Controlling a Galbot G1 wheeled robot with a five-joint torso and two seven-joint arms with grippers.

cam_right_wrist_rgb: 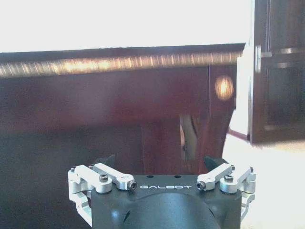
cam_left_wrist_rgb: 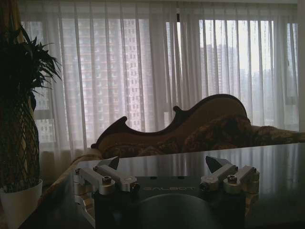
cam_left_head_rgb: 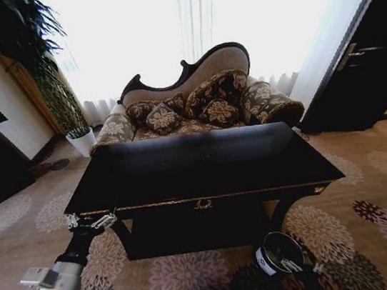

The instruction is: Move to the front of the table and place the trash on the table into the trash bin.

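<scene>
- The trash: I'm not making out any bottle or paper wads w/ certainty. Some pale glinting bits (cam_left_head_rgb: 291, 265) are showing at the bin's mouth, poss. trash, poss. part of an arm; can't tell which.
- The small dark reddish-brown cylindrical trash bin (cam_left_head_rgb: 275, 236), black inside w/ a white label, is sitting on the carpet just in front of the table's right front leg, near the robot's right side. Its mouth is facing up toward the head cam, so it's lying in easy reach for a drop.
- The long glossy black wooden table (cam_left_head_rgb: 196, 166) w/ gold edge trim is standing square in front of the robot. Its top is giving back plain window glare, so I'm judging the task to be at or near its end.
- The left gripper (cam_left_wrist_rgb: 163, 164) is hovering at the table's left front corner (cam_left_head_rgb: 89, 221), a bit above the top. Its fingers are spread wide w/ nothing between them, aimed across the top toward the sofa, prob. positioned to sweep or reach along the surface.
- The right gripper (cam_right_wrist_rgb: 159, 162) is sitting low, below the gold trim and facing the table's dark front side. Its fingers are also spread wide and carrying nothing.
- Further out, the patterned sofa (cam_left_head_rgb: 195, 101) is standing right behind the table, and a white plant pot (cam_left_head_rgb: 81, 140) is standing by the sheer curtains (cam_left_wrist_rgb: 143, 71).
</scene>
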